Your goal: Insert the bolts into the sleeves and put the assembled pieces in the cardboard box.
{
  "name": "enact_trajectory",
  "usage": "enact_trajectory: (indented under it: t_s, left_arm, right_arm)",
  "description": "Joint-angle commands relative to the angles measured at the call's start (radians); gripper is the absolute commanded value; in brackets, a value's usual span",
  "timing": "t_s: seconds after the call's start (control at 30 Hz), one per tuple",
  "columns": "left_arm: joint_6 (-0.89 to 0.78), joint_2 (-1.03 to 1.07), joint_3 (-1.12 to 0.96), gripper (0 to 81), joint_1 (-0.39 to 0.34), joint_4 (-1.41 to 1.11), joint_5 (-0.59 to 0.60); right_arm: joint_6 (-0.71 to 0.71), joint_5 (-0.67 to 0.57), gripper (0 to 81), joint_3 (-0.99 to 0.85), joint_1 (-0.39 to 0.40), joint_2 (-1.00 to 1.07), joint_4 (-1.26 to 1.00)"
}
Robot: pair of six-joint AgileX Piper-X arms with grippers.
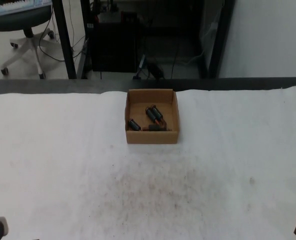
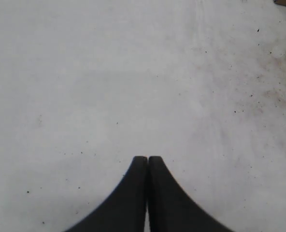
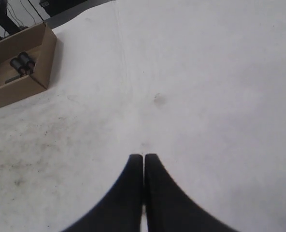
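Cardboard box (image 1: 152, 137) sits open-topped toward the far middle of the surface (image 1: 38, 85), just short of its dark far edge. Assembled pieces (image 1: 153, 113) lie inside: one pair near the middle of the box floor, another dark piece (image 1: 133, 124) toward one front corner, a further one along the front wall; exact count hard to tell. White cover (image 1: 53, 150) spreads over nearly the whole surface, with only the far strip bare. Open cover lies on both sides of the box and across the whole near half. Dark specks (image 1: 148, 185) scatter over the cover in front of the box. Left hand (image 2: 147, 158): fingers pressed together, tips touching, nothing between them, hanging over bare speckled cover. Right hand (image 3: 143, 156): fingers likewise pressed together and holding nothing, over plain cover beside a faint crease. From the right wrist view the box (image 3: 17, 92) stands well apart from the right hand, ahead and off to one side, two piece ends (image 3: 21, 64) visible over its wall. Beyond the far edge: floor, dark frame legs (image 1: 63, 40), cables and an office chair (image 1: 25, 30).
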Motion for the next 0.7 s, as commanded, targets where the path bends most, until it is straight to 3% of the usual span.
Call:
enact_trajectory:
  t_s: [0.0, 0.47, 0.67]
  left_arm:
    - [-0.012, -0.005, -0.01, 0.3, -0.005, -0.004, 0.009]
    - [-0.024, -0.015, -0.01, 0.3, -0.005, -0.021, 0.042]
    - [-0.024, -0.121, -0.01, 0.3, -0.005, -0.004, 0.069]
  right_arm:
    - [0.007, 0.005, 0.8, -0.001, -0.003, -0.008, -0.005]
    - [0.007, 0.005, 0.8, -0.001, -0.003, -0.008, -0.005]
    - [0.007, 0.005, 0.8, 0.007, -0.003, -0.008, -0.014]
